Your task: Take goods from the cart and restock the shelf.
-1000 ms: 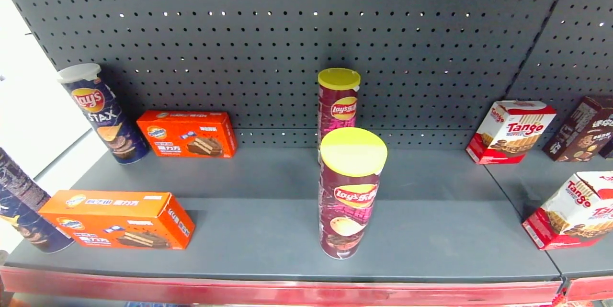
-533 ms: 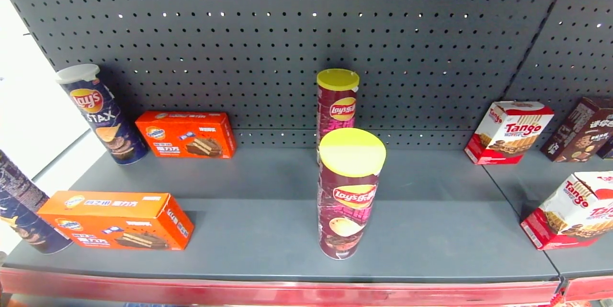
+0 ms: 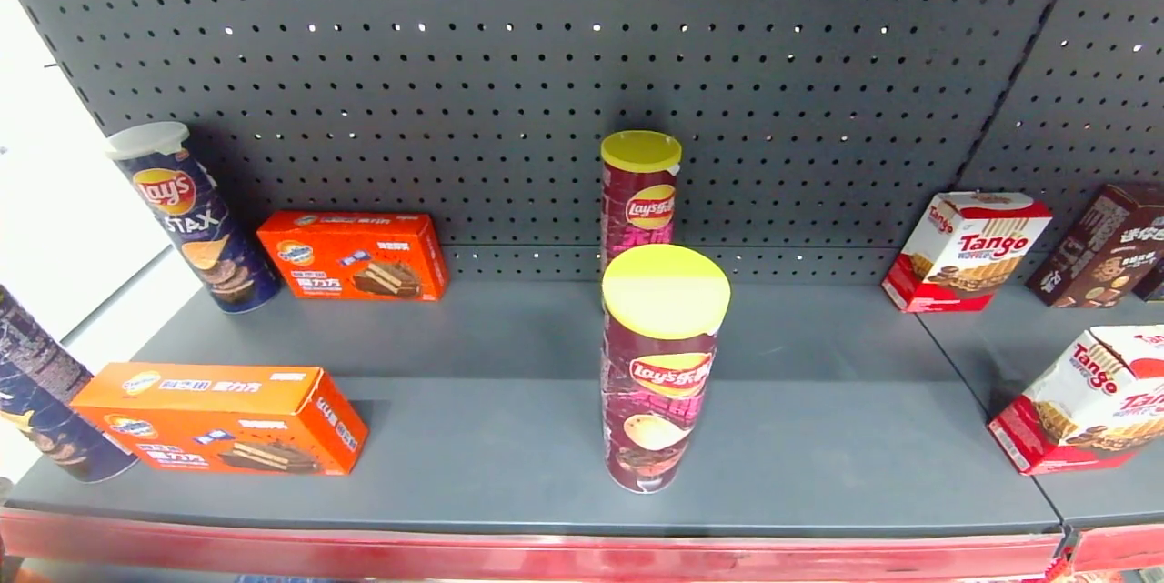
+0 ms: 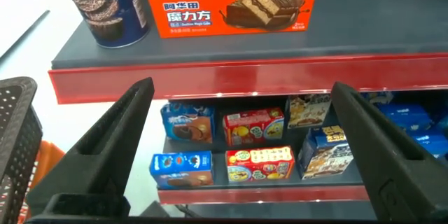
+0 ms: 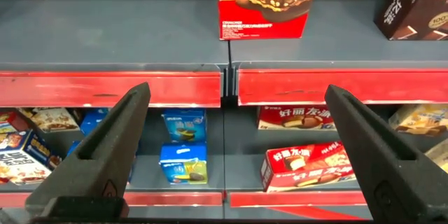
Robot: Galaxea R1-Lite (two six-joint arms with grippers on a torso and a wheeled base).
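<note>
Shelf (image 3: 818,437) with maroon crisp tube (image 3: 661,374), left pincer (image 4: 241,86), right pincer (image 5: 238,89), both spread wide, empty

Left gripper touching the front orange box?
Apart. Left wrist view: left gripper open, short of the shelf edge; orange box sits beyond it.

Left pincer (image 4: 241,87), right pincer (image 5: 236,89): matte black, long wedge-shaped fingers, flat angular faces.

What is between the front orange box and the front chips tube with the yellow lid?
Just bare grey shelf, seen in the head view, lies between the orange box and the chips tube.
</note>
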